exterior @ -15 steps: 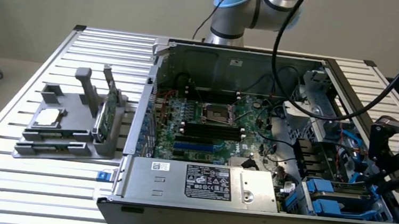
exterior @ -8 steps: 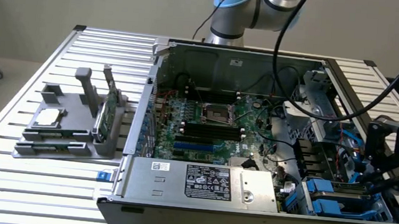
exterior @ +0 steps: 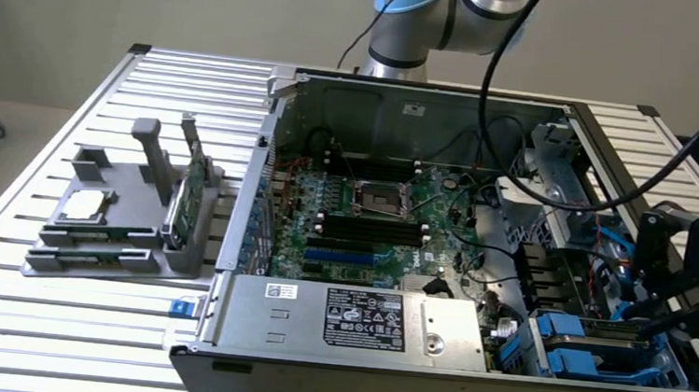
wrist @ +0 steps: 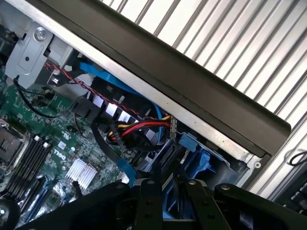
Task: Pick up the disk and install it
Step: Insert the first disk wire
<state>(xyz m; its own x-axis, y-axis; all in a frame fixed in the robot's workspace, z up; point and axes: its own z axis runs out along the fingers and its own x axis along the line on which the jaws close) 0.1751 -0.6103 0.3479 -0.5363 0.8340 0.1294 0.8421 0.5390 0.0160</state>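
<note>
In the drive-bay corner of the case [exterior: 281, 144], at the exterior view's right, the gripper [wrist: 168, 184] is at the disk [wrist: 199, 162], whose blue frame lies at the bay mouth beside the cables [wrist: 139, 129]. Whether it pinches the disk or merely stands over it, I cannot tell. The frame could skew and jam, or the cables, being so close, could snag or get crushed. The gripper hides part of the disk, and the bay is in shadow.
</note>
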